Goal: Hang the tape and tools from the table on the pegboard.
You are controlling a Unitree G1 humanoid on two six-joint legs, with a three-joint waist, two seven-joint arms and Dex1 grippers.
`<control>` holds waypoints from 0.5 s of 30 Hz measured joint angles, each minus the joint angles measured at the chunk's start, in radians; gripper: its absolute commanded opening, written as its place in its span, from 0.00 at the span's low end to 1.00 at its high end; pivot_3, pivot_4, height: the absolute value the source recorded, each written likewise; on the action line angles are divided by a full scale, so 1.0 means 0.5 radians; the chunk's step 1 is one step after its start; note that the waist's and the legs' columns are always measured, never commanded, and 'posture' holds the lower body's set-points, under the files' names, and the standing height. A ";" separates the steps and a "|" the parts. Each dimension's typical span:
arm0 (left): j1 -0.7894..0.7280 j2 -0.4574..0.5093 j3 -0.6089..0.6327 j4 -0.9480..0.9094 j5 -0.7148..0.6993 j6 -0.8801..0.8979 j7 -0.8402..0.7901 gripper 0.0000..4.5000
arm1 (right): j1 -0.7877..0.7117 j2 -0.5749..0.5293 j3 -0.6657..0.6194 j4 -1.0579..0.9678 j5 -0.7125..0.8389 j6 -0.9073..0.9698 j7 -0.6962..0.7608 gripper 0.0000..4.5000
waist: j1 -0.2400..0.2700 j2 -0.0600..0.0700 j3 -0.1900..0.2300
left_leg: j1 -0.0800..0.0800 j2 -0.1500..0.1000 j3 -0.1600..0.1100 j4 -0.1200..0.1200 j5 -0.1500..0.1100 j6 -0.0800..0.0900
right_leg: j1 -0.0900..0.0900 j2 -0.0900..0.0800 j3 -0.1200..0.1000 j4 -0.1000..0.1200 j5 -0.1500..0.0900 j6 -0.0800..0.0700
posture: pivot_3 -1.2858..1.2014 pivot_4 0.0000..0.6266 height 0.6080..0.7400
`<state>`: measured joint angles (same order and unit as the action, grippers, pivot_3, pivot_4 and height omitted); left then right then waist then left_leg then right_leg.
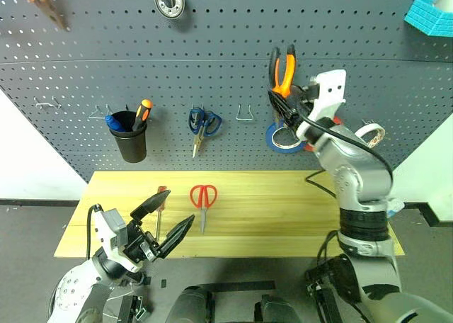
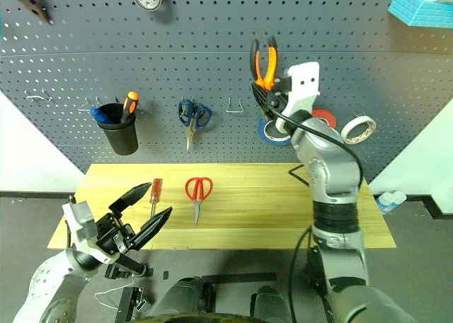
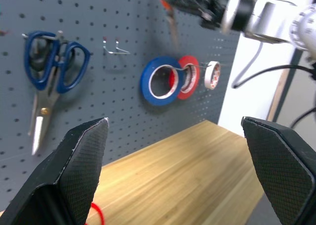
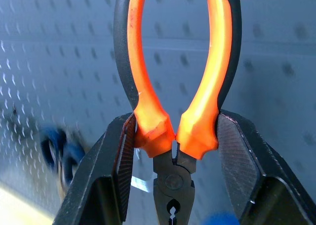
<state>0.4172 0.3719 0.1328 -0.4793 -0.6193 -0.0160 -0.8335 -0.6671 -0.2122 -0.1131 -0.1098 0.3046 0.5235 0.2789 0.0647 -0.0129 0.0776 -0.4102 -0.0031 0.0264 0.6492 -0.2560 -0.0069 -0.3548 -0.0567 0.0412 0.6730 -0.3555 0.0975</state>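
The pegboard (image 1: 212, 47) covers the far wall, dark grey with rows of small holes and metal hooks. In front of it stands the desk (image 1: 269, 217), a light wooden top.

The right gripper (image 4: 173, 136) is raised in front of the pegboard, and its fingers (image 4: 121, 161) are closed on the pliers (image 1: 283, 71), pressing the orange-and-black handles near the joint, with the handles pointing up. The left gripper (image 1: 164, 220) is low at the near left edge of the desk, its fingers (image 3: 81, 156) spread wide and holding nothing.

On the pegboard, a black cup (image 1: 131, 135) with an orange and a blue screwdriver hangs at the left, and blue scissors (image 1: 202, 125) hang to its right. Further right hang a blue roll (image 3: 159, 81), a red roll (image 3: 190, 77) and the small cream tape (image 2: 359, 129).

The red scissors (image 1: 203, 199) lie on the desk left of the middle, blades toward the near edge. The thin red screwdriver (image 2: 155, 193) lies just left of them.
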 measured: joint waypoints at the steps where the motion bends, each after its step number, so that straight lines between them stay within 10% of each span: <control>1: 0.001 0.000 0.000 0.001 0.000 0.000 -0.002 1.00 | -0.022 0.027 0.018 0.038 -0.026 -0.056 -0.024 0.46 | 0.002 0.000 0.000 | 0.000 0.000 0.000 0.000 0.000 0.000 | 0.000 0.000 0.000 0.000 0.000 0.000 | 0.60 0.04 1.00; 15: 0.047 0.022 -0.002 -0.005 -0.006 0.021 -0.025 1.00 | -0.237 0.313 0.125 0.568 -0.238 -0.664 -0.194 0.46 | -0.007 0.000 0.000 | 0.001 0.000 0.000 -0.001 0.000 -0.001 | -0.002 -0.001 0.001 0.004 -0.001 -0.001 | 0.60 0.10 1.00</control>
<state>0.4408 0.3831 0.1317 -0.4819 -0.6222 -0.0056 -0.8462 -0.7858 -0.0559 -0.0505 0.1741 0.1856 0.1914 0.1817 0.0611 -0.0128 0.0777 -0.4096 -0.0031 0.0266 0.6486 -0.2558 -0.0073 -0.3559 -0.0572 0.0416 0.6748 -0.3558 0.0970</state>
